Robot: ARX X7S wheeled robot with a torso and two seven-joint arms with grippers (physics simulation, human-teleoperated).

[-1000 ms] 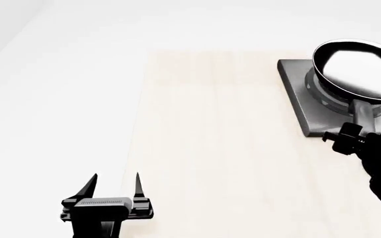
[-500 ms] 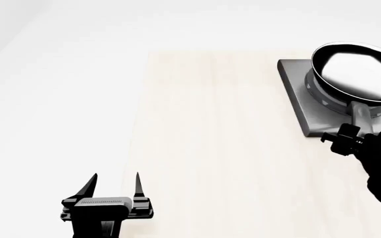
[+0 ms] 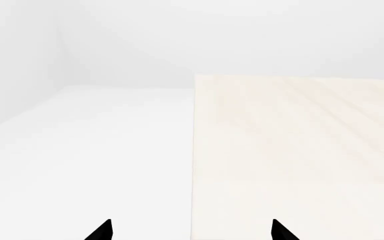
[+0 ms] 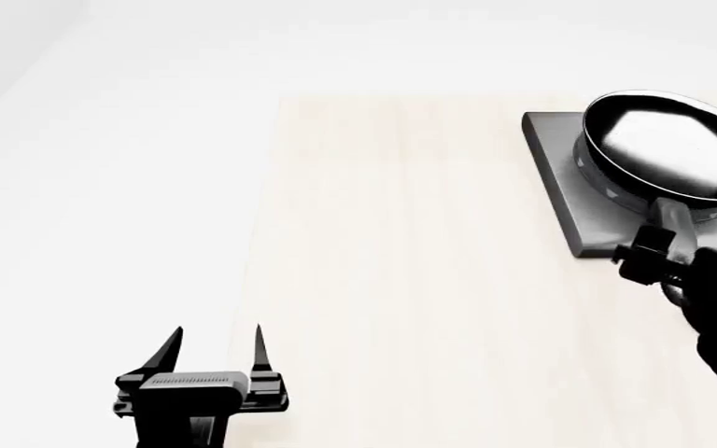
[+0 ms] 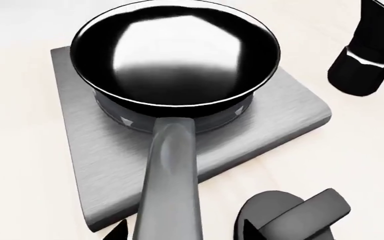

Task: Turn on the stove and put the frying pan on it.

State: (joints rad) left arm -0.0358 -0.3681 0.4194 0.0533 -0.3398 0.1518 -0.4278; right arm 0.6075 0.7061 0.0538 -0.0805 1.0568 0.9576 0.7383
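The glossy black frying pan [image 4: 664, 145] sits level on the ring burner of the dark grey stove [image 4: 568, 191] at the table's far right. In the right wrist view the frying pan [image 5: 175, 55] covers the burner on the stove [image 5: 78, 150]. Its long handle [image 5: 172, 175] runs back between the tips of my right gripper [image 5: 184, 231], with a gap on one side, so the jaws stand open around it. The stove's round black knob [image 5: 282, 215] lies beside the handle. My right gripper [image 4: 657, 257] is at the stove's near edge. My left gripper [image 4: 219, 343] hangs open and holds nothing.
A black-and-silver moka pot [image 5: 372, 50] stands just beyond the stove's far corner. The pale wooden table [image 4: 433, 280] has its left edge close to my left gripper [image 3: 190, 232], with white floor beyond it.
The pan has come down a little and now rests flat on the burner. The right gripper shifted slightly with the handle. The left arm has not moved.
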